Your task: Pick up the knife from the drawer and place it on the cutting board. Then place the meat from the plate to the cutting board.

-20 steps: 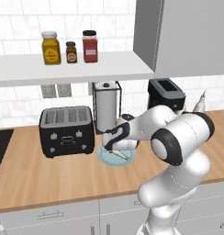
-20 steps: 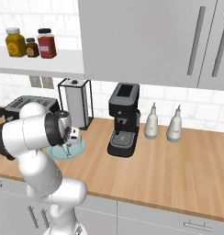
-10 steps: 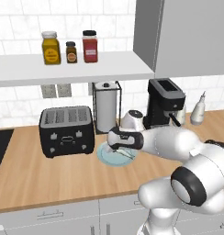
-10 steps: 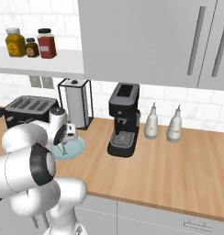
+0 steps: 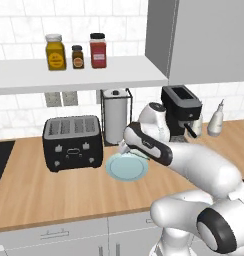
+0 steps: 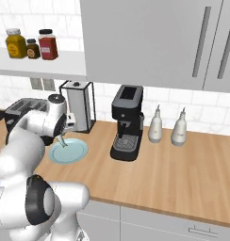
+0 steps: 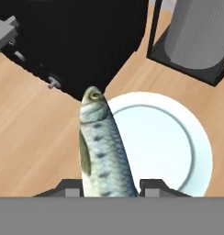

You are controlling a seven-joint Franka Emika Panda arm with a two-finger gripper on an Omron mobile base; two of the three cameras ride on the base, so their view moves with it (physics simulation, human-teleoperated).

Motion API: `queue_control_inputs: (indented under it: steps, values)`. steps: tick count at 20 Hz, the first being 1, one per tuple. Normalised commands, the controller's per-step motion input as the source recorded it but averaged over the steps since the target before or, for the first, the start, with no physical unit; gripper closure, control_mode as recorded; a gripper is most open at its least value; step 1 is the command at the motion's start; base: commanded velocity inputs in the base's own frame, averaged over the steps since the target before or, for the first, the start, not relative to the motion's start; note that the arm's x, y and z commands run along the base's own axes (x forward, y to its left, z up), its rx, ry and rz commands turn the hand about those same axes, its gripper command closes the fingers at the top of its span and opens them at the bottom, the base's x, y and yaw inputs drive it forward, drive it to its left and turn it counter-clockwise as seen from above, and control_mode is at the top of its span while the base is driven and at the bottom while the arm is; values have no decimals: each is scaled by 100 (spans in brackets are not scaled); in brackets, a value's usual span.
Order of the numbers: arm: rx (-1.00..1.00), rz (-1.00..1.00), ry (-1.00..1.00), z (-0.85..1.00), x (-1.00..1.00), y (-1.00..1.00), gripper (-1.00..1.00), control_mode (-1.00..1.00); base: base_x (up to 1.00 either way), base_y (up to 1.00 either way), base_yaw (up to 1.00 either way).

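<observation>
The meat point(image 7: 102, 151), a pale scaly fish-shaped piece, hangs between my gripper's point(image 7: 111, 186) fingers, and the gripper is shut on it. It hovers over the left edge of the light blue plate point(image 7: 169, 137), which is bare. In the left base view the gripper point(image 5: 123, 148) is just above the plate's point(image 5: 128, 169) back left rim. The right base view has the gripper point(image 6: 63, 138) over the plate point(image 6: 69, 152), with the meat point(image 6: 63, 141) pointing down. The knife and the cutting board are out of view.
A black toaster point(image 5: 73, 142) stands left of the plate, with a paper towel holder point(image 5: 115, 116) behind it. A black coffee machine point(image 6: 127, 122) and two white bottles point(image 6: 156, 124) stand to the right. Jars sit on the shelf point(image 5: 79, 75) overhead.
The arm has swung its elbow out to the right and lower. The hand has come up off the plate with the meat in it.
</observation>
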Motion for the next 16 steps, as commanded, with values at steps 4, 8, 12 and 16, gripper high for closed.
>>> queue_control_inputs:
  steps: [4, 8, 12, 16]
  values:
    - [0, 9, 5, 100, 0, 0, 100, -100, 0, 0, 0]
    - [0, 9, 7, 98, 0, 0, 100, -100, 0, 0, 0]
    - [0, 11, 3, 74, 0, 0, 100, -100, 0, 0, 0]
    - [0, 11, 1, 61, -1, 0, 100, -100, 0, 0, 0]
